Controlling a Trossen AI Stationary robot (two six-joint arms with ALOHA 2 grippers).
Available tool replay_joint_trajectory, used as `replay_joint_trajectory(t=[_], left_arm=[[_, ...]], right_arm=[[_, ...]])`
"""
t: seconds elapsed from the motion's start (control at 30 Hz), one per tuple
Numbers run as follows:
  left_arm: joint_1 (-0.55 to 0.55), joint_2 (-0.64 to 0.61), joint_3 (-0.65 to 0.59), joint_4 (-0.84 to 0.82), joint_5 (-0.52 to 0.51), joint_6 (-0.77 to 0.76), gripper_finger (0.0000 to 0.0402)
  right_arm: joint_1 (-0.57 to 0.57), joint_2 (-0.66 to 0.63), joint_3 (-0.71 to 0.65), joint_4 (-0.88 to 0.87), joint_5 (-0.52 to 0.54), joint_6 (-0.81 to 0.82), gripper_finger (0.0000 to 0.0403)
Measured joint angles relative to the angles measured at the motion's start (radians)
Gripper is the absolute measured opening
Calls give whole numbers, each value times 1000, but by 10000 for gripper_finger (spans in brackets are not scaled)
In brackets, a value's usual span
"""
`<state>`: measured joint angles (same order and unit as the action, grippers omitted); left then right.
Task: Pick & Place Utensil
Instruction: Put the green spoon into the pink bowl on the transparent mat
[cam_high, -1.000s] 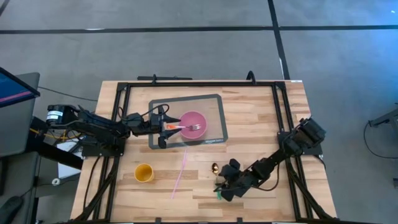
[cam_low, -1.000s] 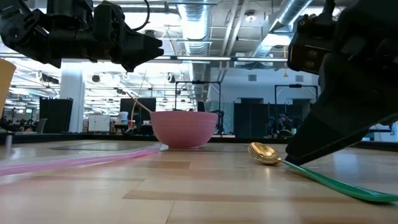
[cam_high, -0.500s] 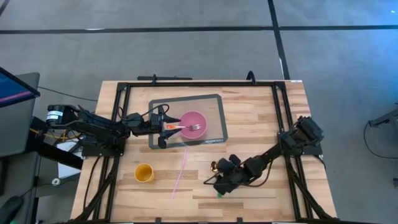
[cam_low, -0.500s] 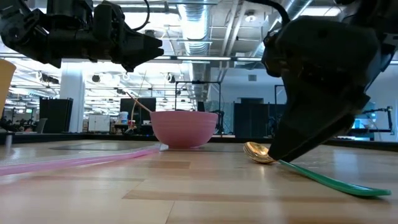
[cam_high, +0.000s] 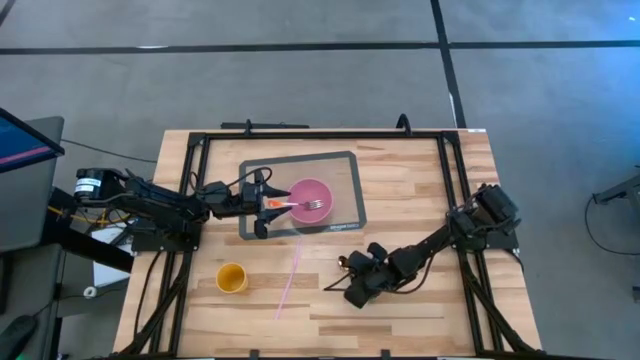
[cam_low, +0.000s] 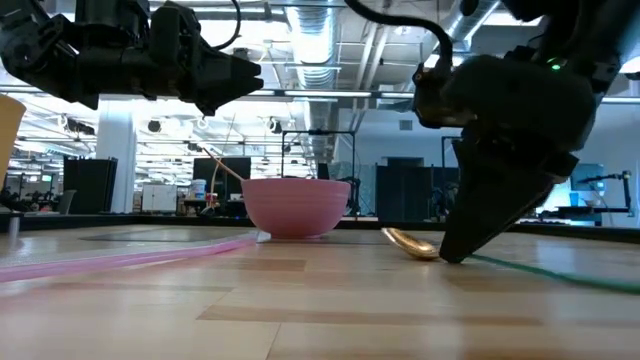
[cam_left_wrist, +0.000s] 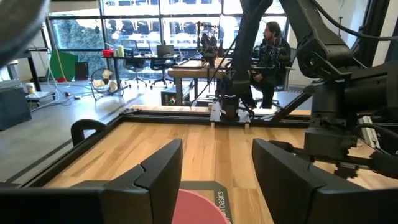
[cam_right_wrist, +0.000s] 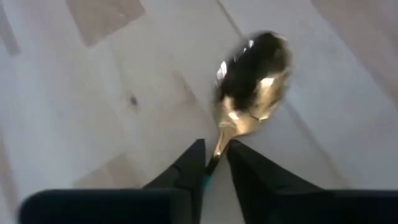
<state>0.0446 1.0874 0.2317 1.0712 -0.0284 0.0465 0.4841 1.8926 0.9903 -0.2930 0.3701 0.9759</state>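
Spoon (cam_right_wrist: 252, 84) with a gold, mirror-bright bowl and a thin neck that passes into a green handle lies on the wooden surface (cam_high: 420, 190), lower centre of the high view, right of the pink straw (cam_high: 291, 280). The right wrist view shows it best: the oval bowl throws back dark and bright patches, and its neck runs down between the two dark fingers (cam_right_wrist: 189, 171) of the right tool (cam_right_wrist: 213, 167), which stand nearly together with the neck in the narrow gap; whether they press on it I cannot tell. In the low view the bowl (cam_low: 408, 243) touches the wood at centre right, the tool's dark tip comes down just behind it, and the green handle (cam_low: 560, 275) trails low toward the right edge. From above, the right tool (cam_high: 352, 290) covers most of the spoon, so only a glint shows.

The left tool (cam_high: 262, 203) hovers in the upper left part of the surface, at the edge of a grey mat (cam_high: 345, 170), beside a pink bowl (cam_high: 311, 201) with a fork (cam_high: 308, 205) across it. The left wrist view shows its fingers (cam_left_wrist: 158, 171) spread wide, empty, above the bowl's rim (cam_left_wrist: 198, 208). A yellow cup (cam_high: 231, 278) stands at lower left.
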Motion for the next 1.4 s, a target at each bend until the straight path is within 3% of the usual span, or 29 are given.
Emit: replay_joint_trajectory(t=[0.17, 0.4, 0.57, 0.7, 1.17, 1.4], left_arm=[[0, 0, 0, 1, 0, 0, 195], [0, 0, 0, 1, 0, 0, 195], [0, 0, 0, 1, 0, 0, 195], [0, 0, 0, 1, 0, 0, 195], [0, 0, 0, -11, 0, 0, 195], [0, 0, -1, -53, -1, 0, 195]], right_arm=[[-36, -15, -3, -20, -29, -104, 10], [-72, -15, -2, -23, -48, -156, 25], [-81, -23, 7, -25, -63, -170, 6], [-86, -31, 48, -101, -56, -219, 13], [-250, -35, 359, -478, -64, -506, 5], [-371, -38, 496, -473, -122, -650, 3]])
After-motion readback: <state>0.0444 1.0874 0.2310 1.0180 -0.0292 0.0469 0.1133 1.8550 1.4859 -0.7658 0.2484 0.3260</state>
